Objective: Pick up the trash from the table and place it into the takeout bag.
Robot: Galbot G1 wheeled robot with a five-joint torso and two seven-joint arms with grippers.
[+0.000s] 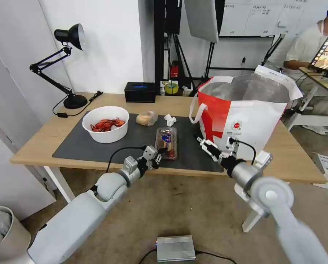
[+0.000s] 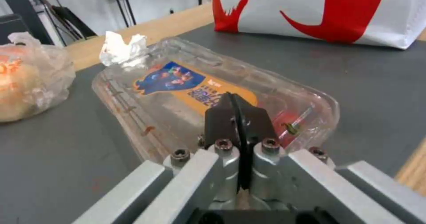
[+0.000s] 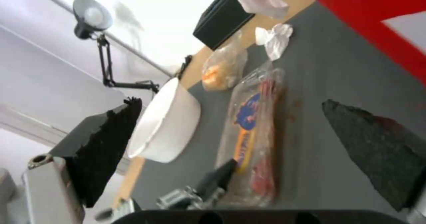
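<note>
Left wrist view: left gripper (image 2: pixel 237 107) at the clear hinged plastic tray (image 2: pixel 177 94) with a blue-and-orange label, writing unreadable.
Its jaws are together, over the tray's near end; right gripper (image 1: pixel 217 148) jaws apart beside the red-and-white takeout bag (image 1: pixel 244 117).

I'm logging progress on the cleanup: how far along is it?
Nothing looks bagged yet. The left gripper is shut at the near end of the clear hinged plastic tray; the right gripper hovers open nearby. The white bowl of crayfish shells, crumpled tissue and small bag of tan food remain on the mat, outside the red-and-white takeout bag.
</note>
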